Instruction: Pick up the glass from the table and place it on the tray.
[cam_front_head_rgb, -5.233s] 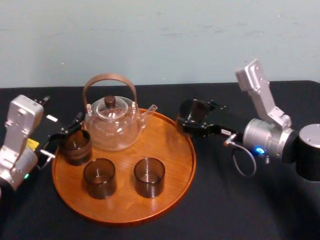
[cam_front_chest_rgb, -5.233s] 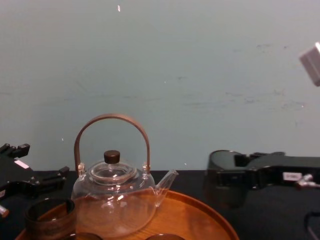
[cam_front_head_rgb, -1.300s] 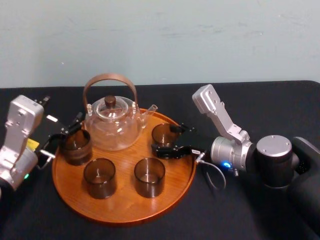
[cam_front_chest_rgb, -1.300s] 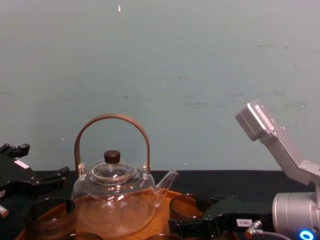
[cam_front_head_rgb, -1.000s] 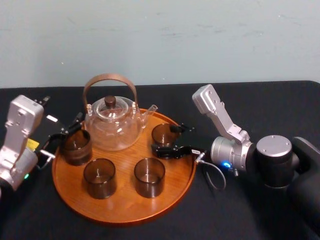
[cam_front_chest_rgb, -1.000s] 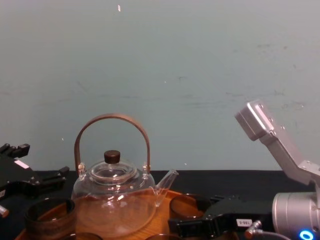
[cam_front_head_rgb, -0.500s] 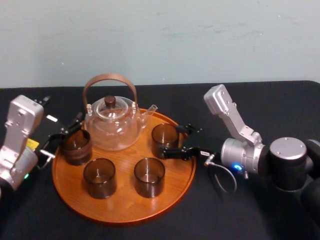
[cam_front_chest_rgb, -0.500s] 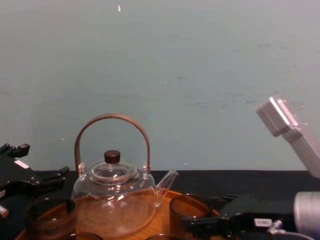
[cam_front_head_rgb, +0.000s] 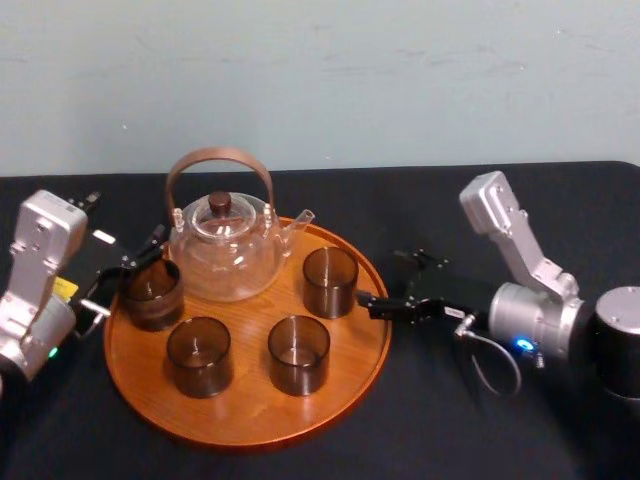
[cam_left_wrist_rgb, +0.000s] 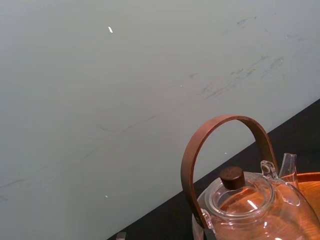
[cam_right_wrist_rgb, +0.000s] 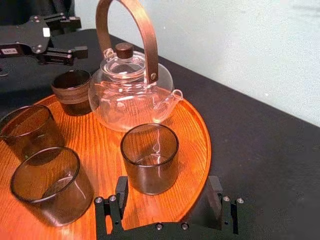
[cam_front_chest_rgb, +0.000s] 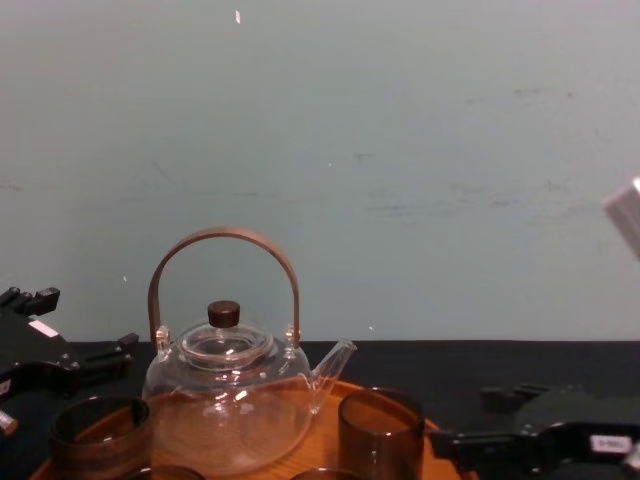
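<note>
A pale blue-green painted wall rises behind the far edge of the counter. Faint grey scuffs mark its flat surface toward the right, and a small white fleck sits high on the left. Plain black cloth covers the counter under soft, even light.

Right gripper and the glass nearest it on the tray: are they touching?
Apart. The chest view shows a narrow gap between the glass and the open right gripper, off to its right. The left gripper sits parked left of the tray.
</note>
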